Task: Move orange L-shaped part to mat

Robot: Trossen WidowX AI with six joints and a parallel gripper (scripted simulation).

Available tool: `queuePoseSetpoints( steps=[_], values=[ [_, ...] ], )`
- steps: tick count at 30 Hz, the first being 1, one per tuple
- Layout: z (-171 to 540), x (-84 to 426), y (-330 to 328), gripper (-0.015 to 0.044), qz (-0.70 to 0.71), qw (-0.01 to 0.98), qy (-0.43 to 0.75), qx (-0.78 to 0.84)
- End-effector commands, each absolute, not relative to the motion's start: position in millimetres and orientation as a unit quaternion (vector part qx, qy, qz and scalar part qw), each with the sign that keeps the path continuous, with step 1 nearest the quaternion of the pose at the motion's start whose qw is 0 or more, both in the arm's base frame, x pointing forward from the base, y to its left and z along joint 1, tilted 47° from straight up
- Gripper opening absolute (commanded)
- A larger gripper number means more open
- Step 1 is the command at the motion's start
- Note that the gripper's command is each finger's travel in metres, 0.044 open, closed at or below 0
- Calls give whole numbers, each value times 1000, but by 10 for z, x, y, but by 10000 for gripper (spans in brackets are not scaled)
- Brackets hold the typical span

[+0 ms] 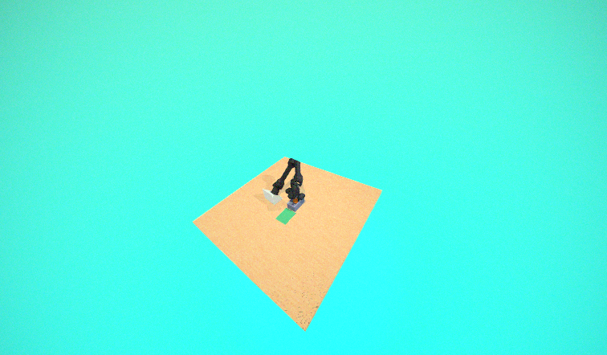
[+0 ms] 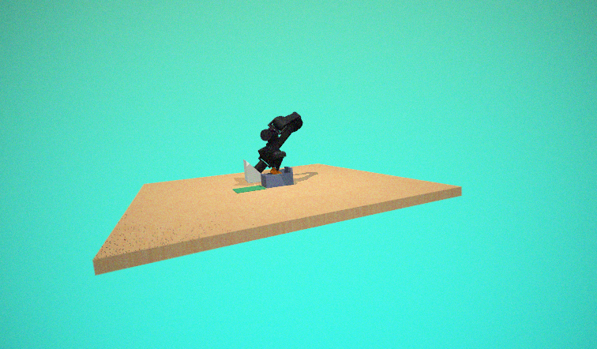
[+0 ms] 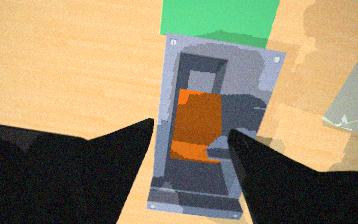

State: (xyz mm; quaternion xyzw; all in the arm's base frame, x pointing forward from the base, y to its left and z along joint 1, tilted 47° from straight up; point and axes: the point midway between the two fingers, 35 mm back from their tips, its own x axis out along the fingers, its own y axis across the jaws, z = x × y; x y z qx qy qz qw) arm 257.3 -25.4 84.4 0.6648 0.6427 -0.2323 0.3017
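Status: the pressing step is apparently done, the pinch still to do. The orange part (image 1: 295,201) (image 2: 275,171) (image 3: 198,120) is sitting in the grey tray (image 1: 293,208) (image 2: 278,180) (image 3: 250,57), not flush: in the exterior view orange is showing above the tray's rim, so one end is probably standing tipped up out of the pocket. The wrist view is showing bare pocket at both ends of it.

Tool (image 1: 295,197) (image 2: 276,167) (image 3: 191,129): released, its fingers standing apart over the tray, one to each side of the part, gripping nothing. Whether either finger is touching the part, I cannot tell.

Green mat (image 1: 285,216) (image 2: 248,189) (image 3: 220,15): lying on the worktop (image 1: 292,250) (image 2: 266,210) (image 3: 80,75) beside the tray, no part on it.

Remaining: pinching the raised end, lifting out, laying flat with top side up, letting go. By my estimate, the task is nearing its halfway point.
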Motion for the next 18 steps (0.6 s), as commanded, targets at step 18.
queuePoseSetpoints(
  steps=[18],
  values=[
    [753,2573,-150,122,-232,301,643,665]
  ],
)
